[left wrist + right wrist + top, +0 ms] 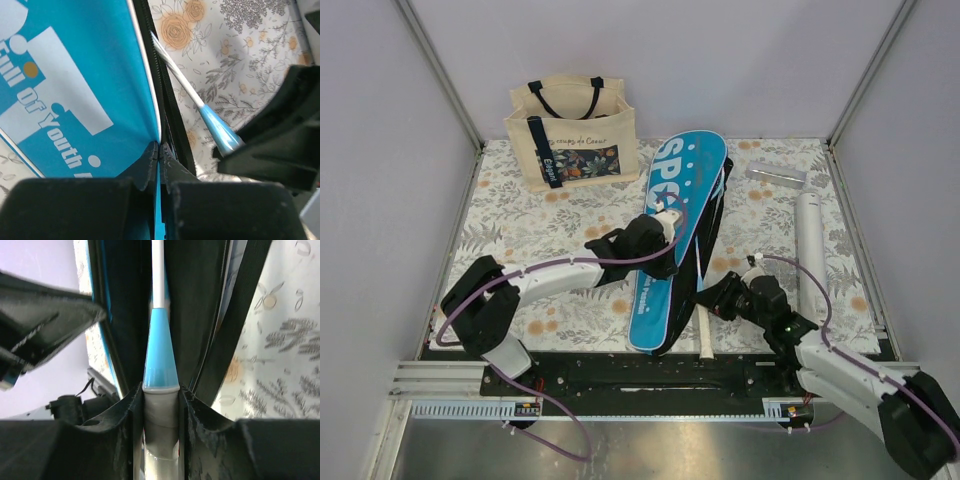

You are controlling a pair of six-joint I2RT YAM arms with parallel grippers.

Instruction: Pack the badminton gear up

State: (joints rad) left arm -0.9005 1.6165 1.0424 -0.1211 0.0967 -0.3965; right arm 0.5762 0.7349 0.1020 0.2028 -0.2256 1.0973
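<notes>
Nearest the right wrist lens, the right gripper (161,407) is seen part-closed, clamped on the white handle of one racket (160,360) just below its blue cone. From there the shaft is carried straight up the frame into the dark mouth of the case (676,225), which is laid from lower centre to upper right of the top view, so the long axes are not matched. The case's edge is pinched by the fully closed left gripper (159,150). A push along the case's axis is judged needed, the right arm being nearer. One racket, one case, one tube (810,250) at right and one tote (572,135) at upper left are counted; a second racket cannot be made out.
</notes>
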